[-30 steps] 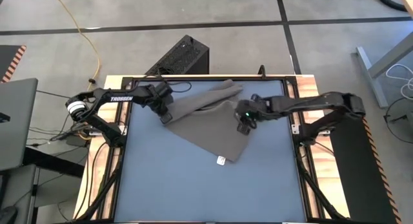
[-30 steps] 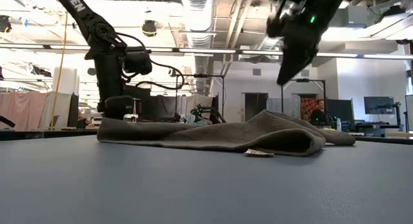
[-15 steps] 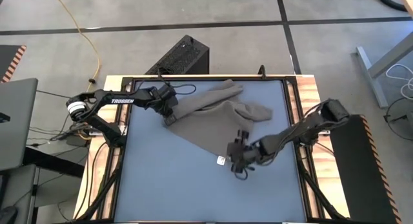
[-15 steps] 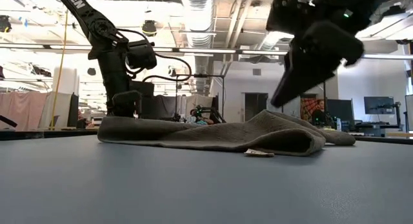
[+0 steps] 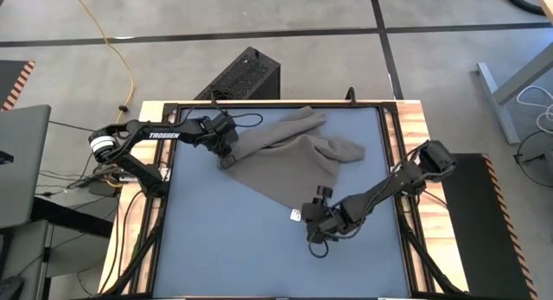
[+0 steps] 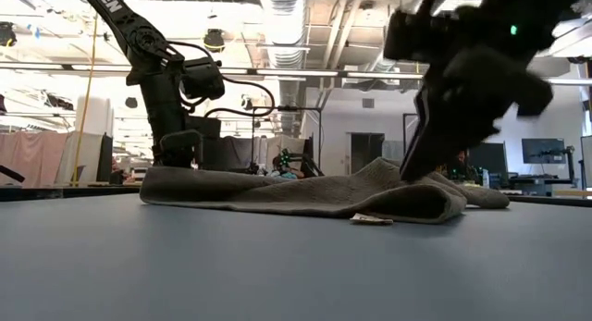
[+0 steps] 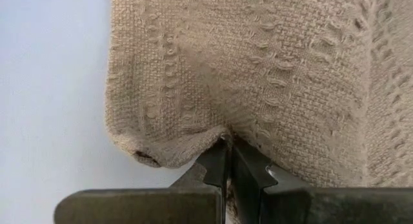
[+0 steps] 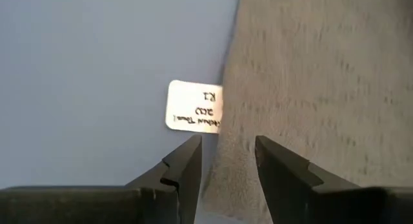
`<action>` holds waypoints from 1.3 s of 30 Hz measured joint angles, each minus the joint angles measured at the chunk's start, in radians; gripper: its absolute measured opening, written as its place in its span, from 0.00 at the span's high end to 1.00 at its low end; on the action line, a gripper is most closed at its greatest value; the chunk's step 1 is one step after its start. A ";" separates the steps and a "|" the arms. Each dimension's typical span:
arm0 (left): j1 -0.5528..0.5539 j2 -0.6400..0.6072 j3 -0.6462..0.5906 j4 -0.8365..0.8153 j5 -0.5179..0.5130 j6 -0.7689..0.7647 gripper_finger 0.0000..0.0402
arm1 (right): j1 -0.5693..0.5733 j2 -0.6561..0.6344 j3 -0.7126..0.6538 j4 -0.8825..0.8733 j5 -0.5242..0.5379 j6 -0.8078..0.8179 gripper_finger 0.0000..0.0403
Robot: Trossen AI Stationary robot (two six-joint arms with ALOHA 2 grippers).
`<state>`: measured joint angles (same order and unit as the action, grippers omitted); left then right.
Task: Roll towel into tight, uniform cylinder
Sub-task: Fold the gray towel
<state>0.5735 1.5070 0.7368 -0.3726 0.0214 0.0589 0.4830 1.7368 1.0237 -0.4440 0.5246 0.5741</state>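
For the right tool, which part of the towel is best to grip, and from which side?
Probably the tagged corner of the towel, beside the white tag. That edge lies flat and free on the table, and the open right tool already straddles it, approaching from the bare-table side.

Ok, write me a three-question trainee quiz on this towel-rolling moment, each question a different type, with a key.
1. True or false: the left pincer is shut on a corner of the towel.
2. Multiple choice: the white tag lies (A) under the left pincer, (B) at the towel corner by the right pincer, (C) off the table.
3. Fill in: the right pincer's fingers are ____, with the towel's edge between them.

Key:
1. True; the left wrist view shows its fingers closed on the cloth.
2. B.
3. Open, in the right wrist view; the towel is crumpled, not rolled.
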 joint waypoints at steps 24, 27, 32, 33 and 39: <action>0.018 -0.366 0.080 0.098 0.182 -0.056 1.00 | 0.008 0.011 0.356 -0.991 0.275 0.229 0.97; 0.018 -0.512 0.120 0.127 0.207 -0.107 1.00 | 0.007 -0.044 0.507 -1.128 0.385 0.202 0.98; 0.004 -0.734 0.184 0.188 0.199 -0.205 1.00 | -0.003 -0.201 0.732 -1.076 0.416 -0.047 0.98; 0.000 -0.772 0.192 0.212 0.195 -0.229 1.00 | -0.002 -0.228 0.778 -1.073 0.412 -0.078 0.98; -0.038 -0.978 0.198 0.436 0.243 -0.348 1.00 | 0.019 -0.367 1.034 -0.948 0.165 -0.306 0.97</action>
<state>0.5358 0.5285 0.9348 0.0637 0.2648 -0.2886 0.5021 1.3696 2.0582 -1.3918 0.6891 0.2677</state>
